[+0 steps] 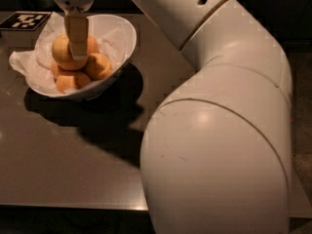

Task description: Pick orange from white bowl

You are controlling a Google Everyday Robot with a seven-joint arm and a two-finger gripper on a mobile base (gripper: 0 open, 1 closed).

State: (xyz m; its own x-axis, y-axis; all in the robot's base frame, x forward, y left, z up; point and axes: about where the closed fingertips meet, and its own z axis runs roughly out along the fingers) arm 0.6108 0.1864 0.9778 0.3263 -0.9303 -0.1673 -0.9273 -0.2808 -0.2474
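The white bowl (124, 43), lined with crumpled white paper, stands at the back left of the dark table. It holds the orange (61, 52), the large round yellow-orange fruit on top of the pile, with smaller peach-orange fruits (100, 66) beside and below it. My gripper (75, 55) reaches straight down into the bowl. It lies against the right front of the orange and covers part of it.
My bulky white arm (219, 130) fills the right half of the view and hides that side of the table. A black-and-white marker tag (24, 20) lies at the back left beside the bowl. The table's front edge runs along the bottom.
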